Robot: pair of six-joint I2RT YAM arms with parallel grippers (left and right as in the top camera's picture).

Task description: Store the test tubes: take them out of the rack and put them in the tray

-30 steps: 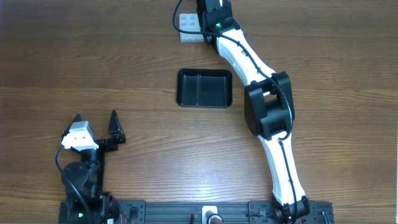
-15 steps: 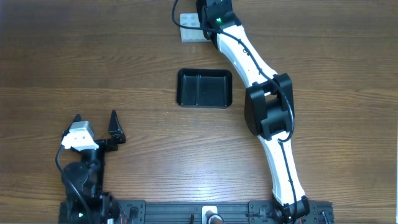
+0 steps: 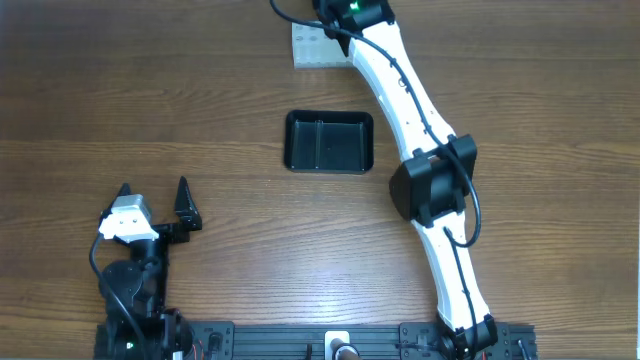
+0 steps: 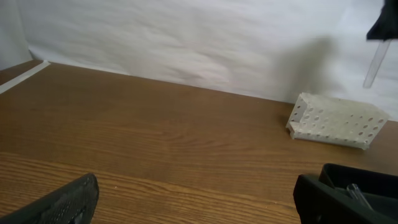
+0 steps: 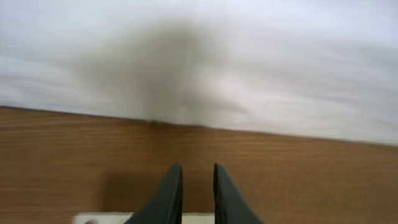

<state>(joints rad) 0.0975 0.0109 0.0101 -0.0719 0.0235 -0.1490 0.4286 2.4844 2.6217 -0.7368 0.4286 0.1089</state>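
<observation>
At the left, the left gripper [image 3: 153, 186] is held well above the table [image 3: 120, 90] near its own base. Its fingers are spread wide and hold nothing, and it is exactly where it was a second ago.

Toward the middle, the white rack [image 3: 312, 46] stands at the far edge of the table. More of its top shows than before, because the right arm's wrist has risen off it and slid up to the picture's top edge. The black tray [image 3: 329, 142] lies just nearer the bases than the rack, unmoved. In the left wrist view something clear, probably a tube, lies in it.

At the right, the right arm is stretched out straighter than a second ago. The right gripper [image 5: 196, 169] has its fingers drawn close with only a thin gap. The left wrist view shows a clear test tube [image 4: 375, 62] hanging upright from it, lifted clear above the rack.
</observation>
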